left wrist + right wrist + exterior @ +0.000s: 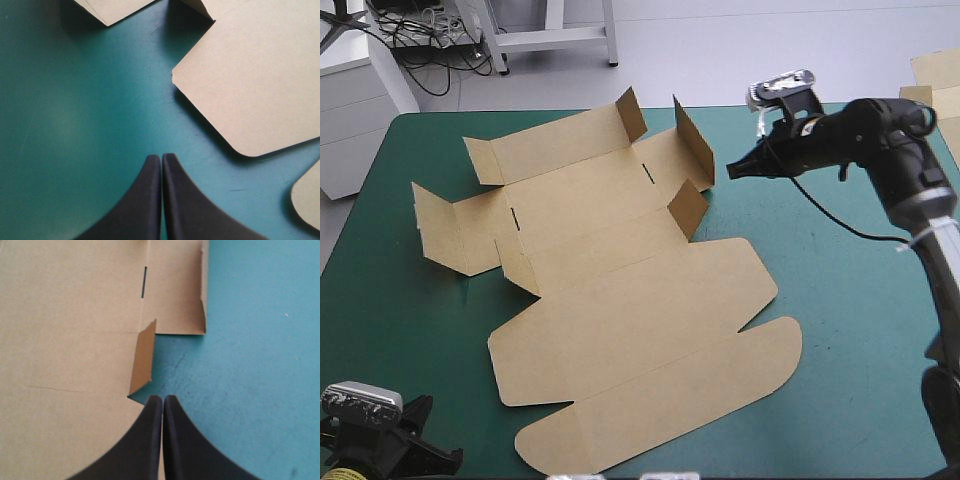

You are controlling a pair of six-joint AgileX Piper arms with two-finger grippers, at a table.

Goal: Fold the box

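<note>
The box [630,300] lies as a cut brown sheet in the middle of the teal-green cover [840,330]. Its large rounded lid panel [660,400] is flat on the near side, and several flaps stand up at its far end. On the box's far right corner a tall wall [692,140] is upright, and a small flap [687,205] rises just nearer than it. The side flaps [438,225] on the opposite side are partly lifted. The right gripper [162,397] hovers just beside the box's far right corner, its black fingers pressed together into one point and pinching nothing. The small flap [142,357] stands just ahead of its tips, and a narrow slot [144,282] in the board shows farther on. The left gripper [161,157] sits off the box's near left corner over bare cover, its fingers likewise pressed together and empty. A rounded corner of the sheet [260,85] lies ahead and to one side, apart from the tips. More brown board [940,70] lies well off from the box, past the table's far right corner.
</note>
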